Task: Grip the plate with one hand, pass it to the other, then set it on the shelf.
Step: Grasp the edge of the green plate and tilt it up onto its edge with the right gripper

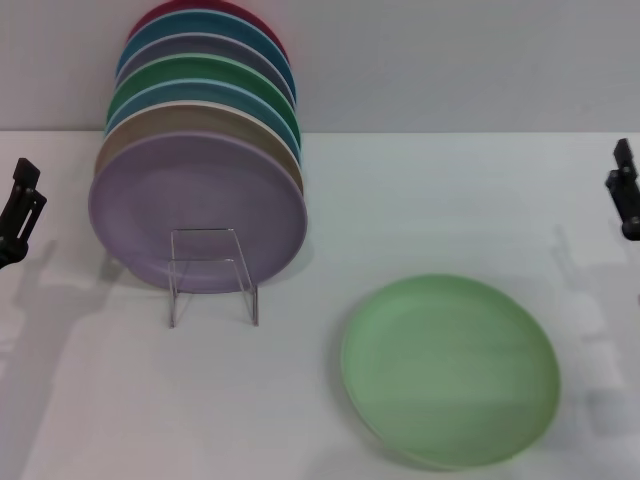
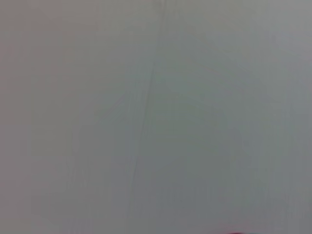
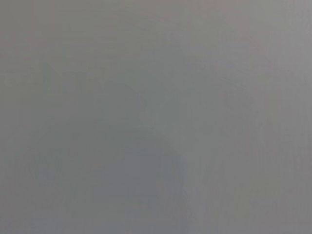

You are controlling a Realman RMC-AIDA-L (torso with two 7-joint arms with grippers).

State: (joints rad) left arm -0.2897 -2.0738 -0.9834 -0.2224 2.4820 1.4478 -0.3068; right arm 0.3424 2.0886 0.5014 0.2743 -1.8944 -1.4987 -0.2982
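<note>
The pale mint green plate (image 1: 450, 370) lies flat on the white table, right of centre and toward the front edge. The wire shelf (image 1: 212, 275) stands left of centre, its thin front legs on the table, with a row of coloured plates leaning on edge in it. My left gripper (image 1: 18, 210) sits at the far left edge of the head view, well away from the plate. At the far right edge is my right gripper (image 1: 625, 195), also clear of the plate. Both wrist views show only blank grey surface.
The stacked row in the stand has a lavender plate (image 1: 197, 212) in front, then tan, blue, dark green, and red ones behind, reaching back to the wall. White table (image 1: 420, 200) stretches between the stand and the mint plate.
</note>
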